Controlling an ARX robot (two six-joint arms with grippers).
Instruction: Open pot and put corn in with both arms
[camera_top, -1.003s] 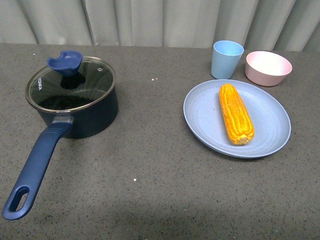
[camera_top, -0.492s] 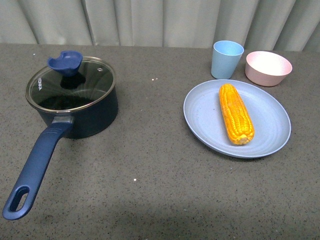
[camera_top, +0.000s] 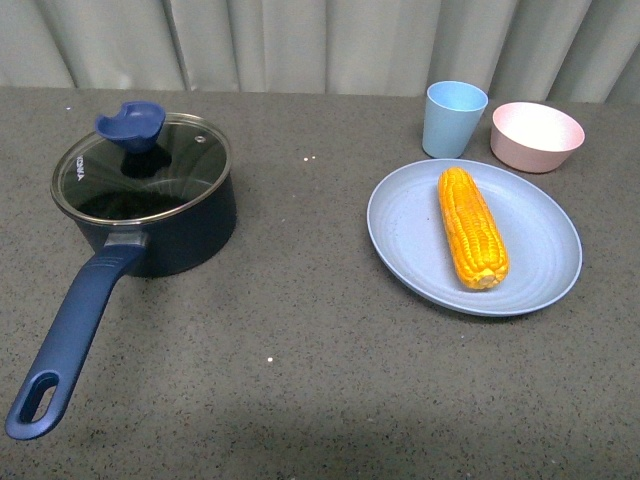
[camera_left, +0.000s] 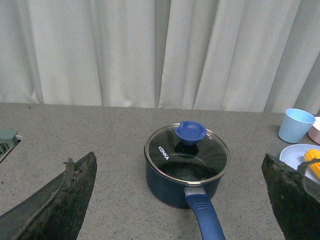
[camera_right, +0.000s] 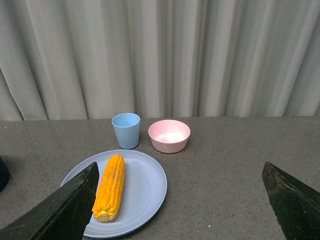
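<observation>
Dark navy glass-lidded saucepan (camera_top: 190, 235) sits closed, yellow corn cob (camera_top: 472, 228) lies on blue plate (camera_top: 410, 240); left gripper (camera_left: 178, 157), right gripper (camera_right: 180, 167) gape empty. Next, probably: lift lid (camera_top: 165, 185).

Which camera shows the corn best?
The front view: the whole corn lies on the blue plate, seen from above. The right wrist view also shows it whole, at a flatter angle; the left wrist view catches only one end.
</observation>
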